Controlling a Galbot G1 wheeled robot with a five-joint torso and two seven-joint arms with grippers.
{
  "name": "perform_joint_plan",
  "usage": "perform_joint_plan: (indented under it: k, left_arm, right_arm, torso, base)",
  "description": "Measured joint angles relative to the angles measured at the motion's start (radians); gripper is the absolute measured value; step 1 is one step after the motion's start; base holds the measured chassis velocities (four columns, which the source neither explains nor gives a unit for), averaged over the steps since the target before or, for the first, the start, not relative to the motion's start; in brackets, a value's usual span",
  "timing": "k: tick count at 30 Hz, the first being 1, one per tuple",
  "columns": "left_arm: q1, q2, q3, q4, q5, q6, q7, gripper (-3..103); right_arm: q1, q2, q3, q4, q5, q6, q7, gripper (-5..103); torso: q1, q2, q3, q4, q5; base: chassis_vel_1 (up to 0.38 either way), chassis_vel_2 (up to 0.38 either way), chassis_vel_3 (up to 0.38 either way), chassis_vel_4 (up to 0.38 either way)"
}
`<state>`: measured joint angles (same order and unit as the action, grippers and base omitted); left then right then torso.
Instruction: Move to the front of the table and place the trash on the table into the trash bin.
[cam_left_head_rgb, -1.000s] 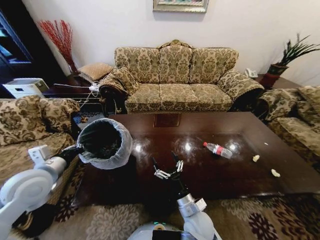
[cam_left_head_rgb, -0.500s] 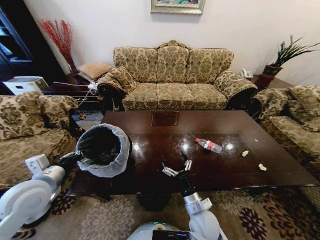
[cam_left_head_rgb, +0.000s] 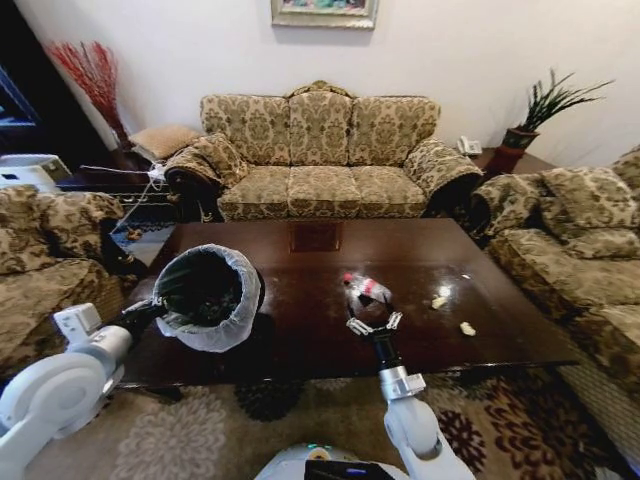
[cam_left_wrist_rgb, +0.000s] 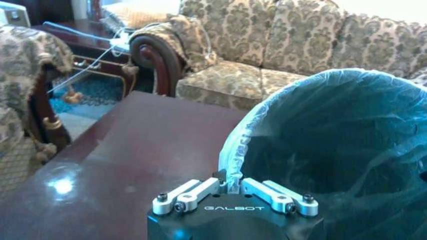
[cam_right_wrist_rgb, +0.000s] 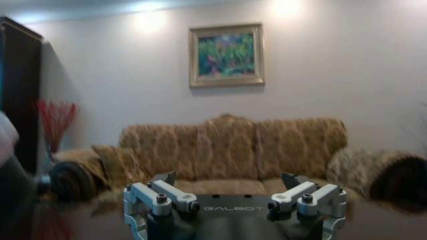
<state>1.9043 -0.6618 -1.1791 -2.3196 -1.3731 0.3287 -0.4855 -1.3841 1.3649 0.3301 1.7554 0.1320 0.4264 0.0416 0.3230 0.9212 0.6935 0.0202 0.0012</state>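
**Desk:** Item one, the bottle. Position and heading?

**Operator:** I logged the clear bottle (cam_left_head_rgb: 366, 288) lying on its side on the table (cam_left_head_rgb: 300, 330), right of centre. Its long axis ran on a diagonal, one end toward the sofa (cam_left_head_rgb: 320, 155) and left, the other toward me and right; red label at mid-body. The end toward the sofa carried the cap. Two pale paper scraps (cam_left_head_rgb: 438, 301) (cam_left_head_rgb: 467, 328) lay apart from it, further right.

**Desk:** Grippers?

**Operator:** The right gripper (cam_left_head_rgb: 373, 324) hung just on my side of the bottle, fingers spread wide, nothing between them. The left gripper (cam_left_wrist_rgb: 230, 192) was pinched narrow on the bagged rim of the trash bin (cam_left_head_rgb: 208, 296), which I held tilted over the table's left end, mouth facing up.
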Motion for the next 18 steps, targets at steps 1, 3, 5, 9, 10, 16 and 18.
perform_joint_plan:
  k: [1,3,5,9,10,16,18]
  left_arm:
    - [-0.002,-0.001,0.002,-0.002,0.0,0.0,0.002,0]
    - [-0.003,-0.002,0.004,-0.002,0.0,0.0,0.004,0]
    - [-0.003,-0.005,0.007,0.0,0.0,0.001,0.008,0]
    - [-0.003,-0.005,0.009,0.008,0.003,0.001,0.011,0]
    - [-0.006,-0.006,0.011,0.011,0.004,0.001,0.012,0]
    - [-0.012,-0.007,0.016,0.01,0.005,0.001,0.013,0]
    - [-0.012,-0.013,0.019,0.004,0.005,-0.002,0.019,0]
  right_arm:
    - [0.018,-0.005,0.017,-0.044,0.01,0.007,-0.025,100]
    - [0.039,-0.009,0.041,-0.086,0.012,0.014,-0.056,100]
    - [0.089,-0.028,0.098,-0.173,0.024,0.021,-0.15,100]
    - [0.138,-0.061,0.116,-0.237,0.07,0.013,-0.229,100]
    - [0.17,-0.079,0.115,-0.272,0.101,0.007,-0.277,100]
    - [0.28,-0.098,0.071,-0.379,0.119,-0.019,-0.307,100]
    - [0.323,-0.093,0.032,-0.413,0.133,-0.059,-0.309,100]
  torso:
    - [0.0,0.0,0.0,-0.0001,0.0]
    - [0.0,0.0,0.0,-0.0004,0.0003]
    - [0.0,0.0,0.0,-0.0003,-0.0015]
    - [0.0,0.0,0.0,-0.0001,-0.0022]
    - [0.0,0.0,0.0,0.0,-0.0026]
    - [0.0,0.0,0.0,0.0006,-0.0012]
    - [0.0,0.0,0.0,0.0001,-0.0005]
  base:
    - [-0.227,-0.161,0.194,0.195]
    - [-0.188,-0.161,0.151,0.132]
    - [-0.068,-0.042,0.056,0.018]
    - [0.011,0.033,-0.018,-0.012]
    - [0.057,0.081,-0.044,-0.03]
    - [0.037,0.038,-0.013,0.001]
    - [0.0,0.0,0.0,0.0]
